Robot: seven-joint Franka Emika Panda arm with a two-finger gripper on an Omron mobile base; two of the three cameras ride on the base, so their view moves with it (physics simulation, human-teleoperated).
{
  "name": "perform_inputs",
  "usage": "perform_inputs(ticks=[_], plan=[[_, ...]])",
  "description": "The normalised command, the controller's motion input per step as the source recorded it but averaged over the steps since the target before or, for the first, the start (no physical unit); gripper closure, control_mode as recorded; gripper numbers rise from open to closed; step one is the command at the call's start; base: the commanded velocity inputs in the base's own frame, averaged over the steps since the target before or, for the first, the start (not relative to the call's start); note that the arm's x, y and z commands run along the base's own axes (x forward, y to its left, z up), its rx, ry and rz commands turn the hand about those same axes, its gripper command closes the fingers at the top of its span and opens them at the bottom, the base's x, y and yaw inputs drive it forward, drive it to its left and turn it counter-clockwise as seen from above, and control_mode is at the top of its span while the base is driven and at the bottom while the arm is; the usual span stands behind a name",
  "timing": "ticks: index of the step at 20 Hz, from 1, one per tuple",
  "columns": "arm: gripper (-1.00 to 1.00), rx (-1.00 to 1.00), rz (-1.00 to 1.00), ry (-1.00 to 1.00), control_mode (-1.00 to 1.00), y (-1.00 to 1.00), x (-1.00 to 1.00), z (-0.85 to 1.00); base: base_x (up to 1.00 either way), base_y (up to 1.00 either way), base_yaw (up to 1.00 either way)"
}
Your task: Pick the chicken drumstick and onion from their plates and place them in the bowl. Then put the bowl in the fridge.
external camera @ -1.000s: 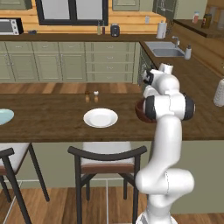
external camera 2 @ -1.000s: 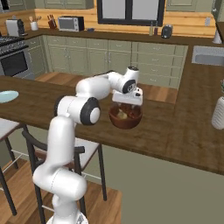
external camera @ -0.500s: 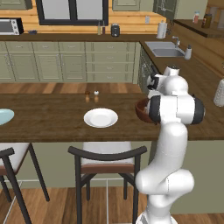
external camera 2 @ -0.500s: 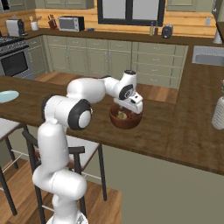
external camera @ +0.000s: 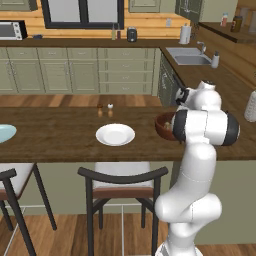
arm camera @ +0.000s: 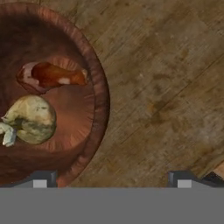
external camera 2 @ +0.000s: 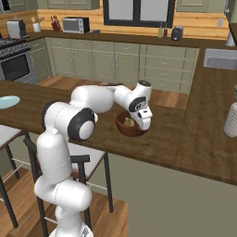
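- We are holding the gripper (arm camera: 109, 179) wide open and empty, straddling the bowl (arm camera: 98, 87) rim.
- The chicken drumstick (arm camera: 50, 76) and onion (arm camera: 33, 119) are lying side by side inside the bowl, near the wooden counter's (arm camera: 166, 87) inner corner.

You get even, bright, rendered light with soft shadows; a mild sheen lies on the bowl (arm camera: 98, 92), and the hand view looks slightly blurred.

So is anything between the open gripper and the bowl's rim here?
Nothing visible. The gripper hangs open right above the bowl, one fingertip over its rim, the other over bare counter. The chicken drumstick and onion lie inside, clear of that rim.
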Motion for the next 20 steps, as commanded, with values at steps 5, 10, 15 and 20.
perform_inputs(ticks=[5, 10, 15, 20], plan=[[-1.00, 0.12, -0.07, 0.00, -1.00, -0.12, 0.04, -0.17, 0.00, 0.00, 0.00], [-1.00, 0.00, -0.03, 0.00, -1.00, 0.00, 0.32, -0.43, 0.00, 0.00, 0.00], [-1.00, 0.00, -0.01, -0.01, -1.00, 0.04, 0.62, -0.19, 0.00, 0.00, 0.00], [-1.00, 0.00, 0.00, -0.04, -1.00, 0.02, 0.12, -0.18, 0.00, 0.00, 0.00]])
